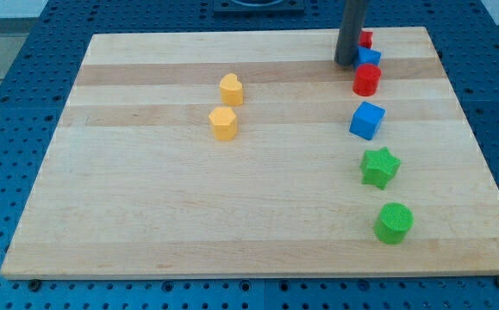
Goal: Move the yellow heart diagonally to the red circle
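Observation:
The yellow heart [230, 89] lies on the wooden board [146, 215], left of the middle and near the view's top. The red circle [366, 80] sits at the view's upper right. My tip [345, 64] rests on the board just up and left of the red circle, far to the right of the yellow heart. A yellow hexagon [223, 123] lies just below the heart.
A blue block [370, 58] and a small red block [365, 38] sit right of my tip, partly hidden by the rod. Below the red circle run a blue cube [366, 120], a green star [379, 166] and a green circle [393, 223].

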